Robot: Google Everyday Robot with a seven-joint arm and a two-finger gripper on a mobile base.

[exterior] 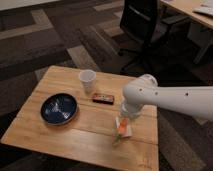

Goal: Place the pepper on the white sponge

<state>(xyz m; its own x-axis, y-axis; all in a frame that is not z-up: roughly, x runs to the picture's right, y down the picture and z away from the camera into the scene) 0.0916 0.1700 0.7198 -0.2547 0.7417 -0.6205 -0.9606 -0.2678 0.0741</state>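
The small orange-red pepper (122,129) hangs from my closed gripper over the white sponge (127,131) at the right front of the wooden table (60,142). Its greenish stem tip points down-left, past the sponge's edge. My gripper (123,120) hangs from the white arm (170,100), which reaches in from the right. The gripper is directly above the pepper and sponge, holding the pepper's upper end. The arm's wrist hides most of the gripper.
A white cup (87,80) stands at the table's back centre. A dark snack bar (103,98) lies in front of it. A dark blue bowl (59,108) sits at the left. A black office chair (142,25) and a desk (192,10) stand behind.
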